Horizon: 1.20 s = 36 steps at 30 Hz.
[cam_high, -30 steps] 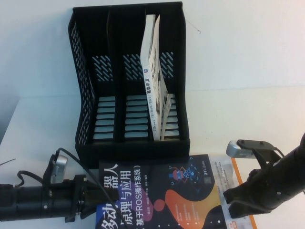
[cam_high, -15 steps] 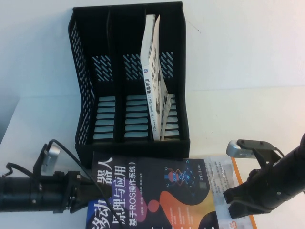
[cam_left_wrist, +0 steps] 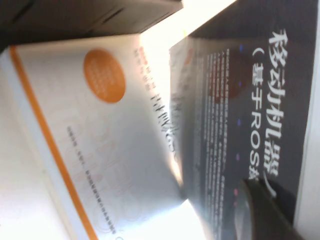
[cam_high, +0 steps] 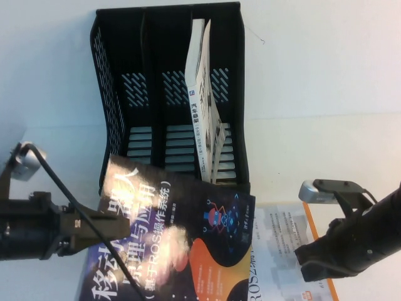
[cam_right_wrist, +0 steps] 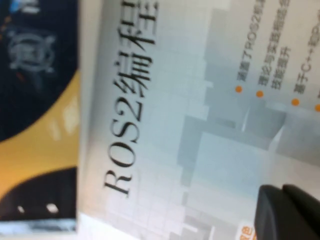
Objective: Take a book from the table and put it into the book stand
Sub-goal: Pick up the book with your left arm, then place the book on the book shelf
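The book (cam_high: 182, 238), dark-covered with a big white title and orange and pink blobs, is lifted off the table (cam_high: 313, 144) and tilted. Its far edge hangs in the air, clear of the black book stand (cam_high: 119, 106). My left gripper (cam_high: 103, 221) is shut on the book's left edge. In the left wrist view one dark finger (cam_left_wrist: 265, 210) lies on the book's cover (cam_left_wrist: 260, 100). My right gripper (cam_high: 308, 263) is shut, its tips resting on a white book with an orange border (cam_high: 285, 235). The right wrist view shows the fingertips (cam_right_wrist: 290, 215) on that white cover (cam_right_wrist: 200, 125).
A white-spined book (cam_high: 203, 94) stands leaning in the stand's right compartment; the left and middle compartments hold nothing. The white book with the orange border (cam_left_wrist: 100, 150) lies flat under the dark book's right side. Bare table stretches right of the stand.
My left arm has drawn back to the left and risen, raising the dark book's left side and its far edge with it. The right arm has not moved.
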Tool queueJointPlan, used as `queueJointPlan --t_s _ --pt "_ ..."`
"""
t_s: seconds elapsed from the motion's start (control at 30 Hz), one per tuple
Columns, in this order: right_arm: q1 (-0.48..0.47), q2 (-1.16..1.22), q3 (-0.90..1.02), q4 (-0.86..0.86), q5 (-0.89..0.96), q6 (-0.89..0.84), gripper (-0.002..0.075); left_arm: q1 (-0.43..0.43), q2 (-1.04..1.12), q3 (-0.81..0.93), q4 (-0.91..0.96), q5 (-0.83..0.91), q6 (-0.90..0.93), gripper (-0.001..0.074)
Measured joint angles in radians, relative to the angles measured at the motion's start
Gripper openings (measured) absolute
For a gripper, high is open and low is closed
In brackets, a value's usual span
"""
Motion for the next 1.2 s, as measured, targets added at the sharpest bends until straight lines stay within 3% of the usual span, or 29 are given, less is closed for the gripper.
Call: queueJointPlan --t_s 0.3,0.77,1.2 --pt "0.000 -0.221 0.002 -0.006 0.042 0.000 -0.0002 0.000 -0.222 -0.251 0.147 0.056 -0.265 0.0115" --pt "0.000 -0.652 0.003 -0.110 0.145 0.089 -0.0002 0.000 -0.234 -0.676 0.555 0.133 -0.628 0.0114" --pt "0.000 -0.832 0.010 -0.265 0.257 0.206 -0.0002 0.000 -0.110 -0.726 0.530 -0.023 -0.716 0.0113"
